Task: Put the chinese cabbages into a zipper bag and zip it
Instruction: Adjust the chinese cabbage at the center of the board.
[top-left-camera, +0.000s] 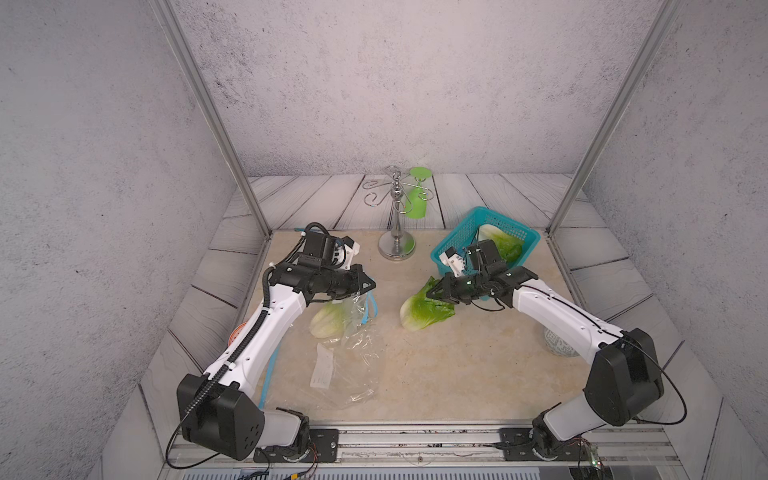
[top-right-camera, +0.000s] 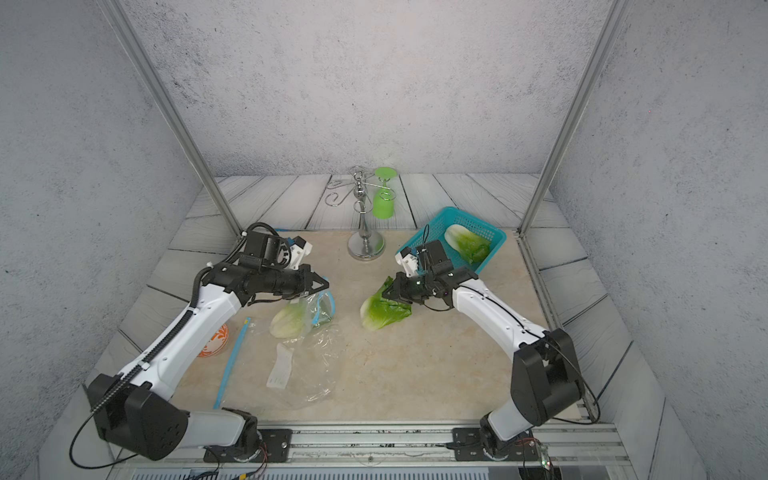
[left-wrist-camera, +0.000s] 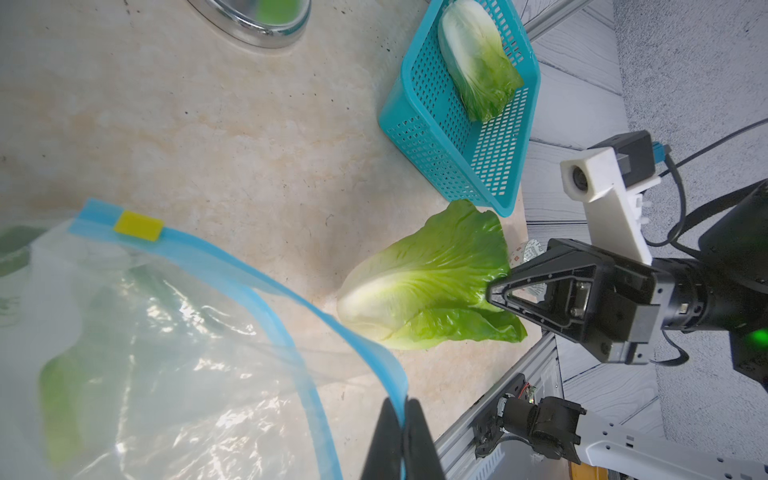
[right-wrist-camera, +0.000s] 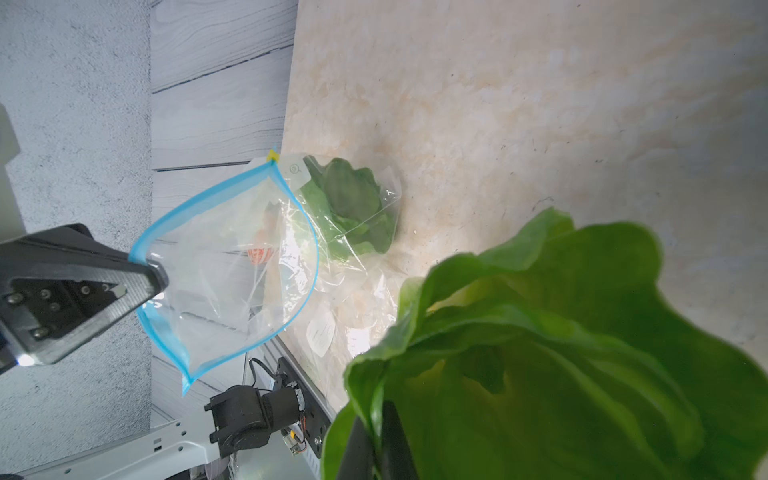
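The left hand (top-left-camera: 371, 286) is closed on the bag (top-left-camera: 353, 365), pinching its blue zipper rim (left-wrist-camera: 191, 247). It holds that edge up off the tabletop (top-left-camera: 478, 374), so the mouth gapes toward the right arm. The rest of the bag trails flat toward the front edge. One bagged cabbage (top-left-camera: 326, 322) lies inside, just under the left hand, leaves toward the mouth.

The right hand (top-left-camera: 430, 293) is clamped on the leafy end of the held cabbage (top-left-camera: 424, 309), whose white stem end points at the bag mouth. Whether that end touches the tabletop cannot be told. Between this cabbage and the raised rim lies a bare strip of tabletop, and the front middle is open too.

The basket cabbage (top-left-camera: 500, 243) lies in the teal basket (top-left-camera: 455, 235) at the rear right corner, close behind the right hand. A metal stand (top-left-camera: 397, 245) with a green goblet (top-left-camera: 417, 199) hanging on it sits at the rear edge, between the two arms.
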